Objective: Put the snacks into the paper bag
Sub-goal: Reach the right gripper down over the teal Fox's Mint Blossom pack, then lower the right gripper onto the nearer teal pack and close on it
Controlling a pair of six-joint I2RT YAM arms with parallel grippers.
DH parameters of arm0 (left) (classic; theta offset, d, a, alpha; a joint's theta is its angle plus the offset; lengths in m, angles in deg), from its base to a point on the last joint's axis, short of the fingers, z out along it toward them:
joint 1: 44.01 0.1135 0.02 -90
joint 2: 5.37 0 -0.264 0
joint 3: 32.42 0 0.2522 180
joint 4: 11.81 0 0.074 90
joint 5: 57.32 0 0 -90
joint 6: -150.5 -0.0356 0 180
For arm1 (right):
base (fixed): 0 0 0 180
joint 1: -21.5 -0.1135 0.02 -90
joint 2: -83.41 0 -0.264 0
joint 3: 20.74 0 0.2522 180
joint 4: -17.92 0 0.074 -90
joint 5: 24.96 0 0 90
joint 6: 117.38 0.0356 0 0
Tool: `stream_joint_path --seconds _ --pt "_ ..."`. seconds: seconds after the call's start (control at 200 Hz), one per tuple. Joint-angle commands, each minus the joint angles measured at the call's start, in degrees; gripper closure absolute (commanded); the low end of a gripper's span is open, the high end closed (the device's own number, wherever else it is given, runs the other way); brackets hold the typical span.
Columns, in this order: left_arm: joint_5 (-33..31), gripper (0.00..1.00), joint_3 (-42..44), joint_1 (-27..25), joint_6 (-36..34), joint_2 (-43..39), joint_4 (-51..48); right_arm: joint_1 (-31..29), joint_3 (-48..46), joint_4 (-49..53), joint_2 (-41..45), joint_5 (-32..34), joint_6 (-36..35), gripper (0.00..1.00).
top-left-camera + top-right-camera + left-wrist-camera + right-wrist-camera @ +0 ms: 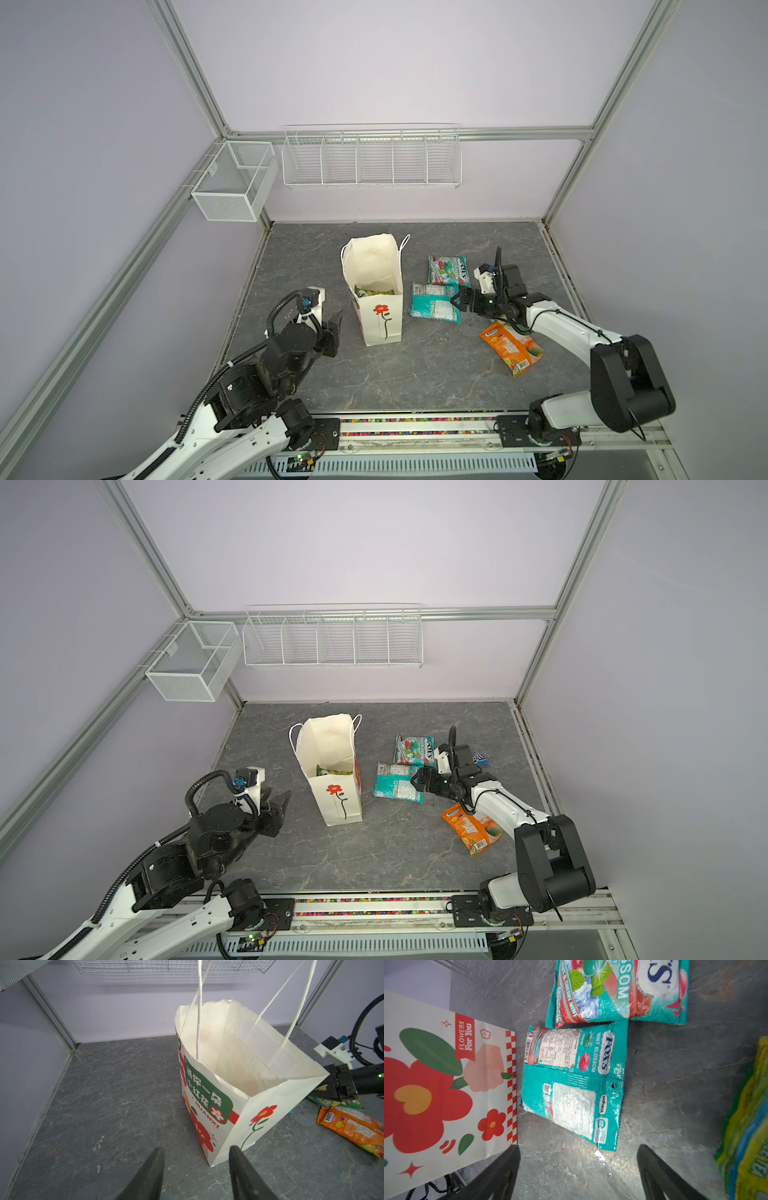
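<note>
Right gripper [455, 303] beside teal packet [430, 305]

ahead of the jaws of the right gripper [578, 1146], whose fingers [654, 1167] look like matt black plastic, the teal packet [571, 1088] is glossy, crinkled plastic film, and the second teal packet [623, 991] further ahead shows the same shiny film with bright glare. the paper bag [436, 1084], off to one side of the jaws, is smooth matt cream paper with flat printed colour, its handles [199, 1012] of twisted white cord. the tabletop [675, 1064] beneath the jaws is dull grey with a veined, stone-like finish, and the wire baskets [372, 160] far beyond look like white-coated metal.
</note>
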Motion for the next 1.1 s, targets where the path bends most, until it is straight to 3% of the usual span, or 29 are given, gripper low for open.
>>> stream_joint_path --seconds 0.0,0.39,0.995,1.095 --pt "0.27 0.49 0.69 0.32 -0.54 -0.30 -1.12 0.99 -1.40 -3.53 -1.59 -2.57 1.64 0.09" --pt "0.43 0.49 0.75 0.37 -0.34 -0.93 -1.06 4.14 -1.07 -8.30 -8.54 -6.70 3.68 0.07" --pt "0.23 0.49 0.88 0.37 -0.34 -1.05 -1.03 4.25 0.07 -13.06 -17.40 -9.67 6.20 0.00" --pt "0.14 0.49 0.84 0.39 -0.40 -1.10 -1.03 4.21 0.07 -14.20 -18.72 -10.57 6.74 0.03"
